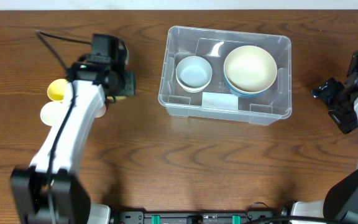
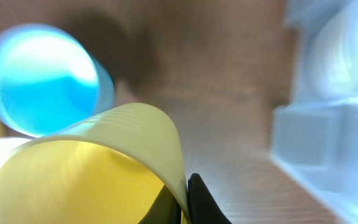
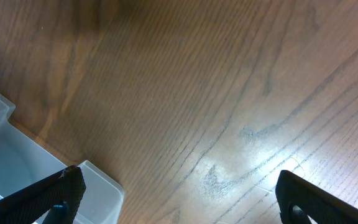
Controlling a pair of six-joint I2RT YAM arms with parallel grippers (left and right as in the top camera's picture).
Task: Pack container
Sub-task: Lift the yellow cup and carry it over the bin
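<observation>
The clear plastic container [image 1: 224, 107] stands at the table's middle; it holds a small white-and-blue bowl [image 1: 194, 72] and a large cream bowl [image 1: 250, 68] nested in a blue one. My left gripper [image 2: 185, 199] is shut on the rim of a pale yellow cup [image 2: 86, 168], left of the container [image 2: 328, 124], which shows blurred. In the overhead view the left gripper [image 1: 118, 84] hides that cup. My right gripper [image 3: 179, 193] is open and empty over bare wood, just right of the container's corner [image 3: 5, 143]; it also shows in the overhead view [image 1: 328, 93].
A blue cup [image 2: 39, 81] stands upright behind the held cup. A yellow cup [image 1: 56, 90] and a pale cup [image 1: 50, 112] sit left of my left arm. A black cable [image 1: 55, 40] runs across the far left.
</observation>
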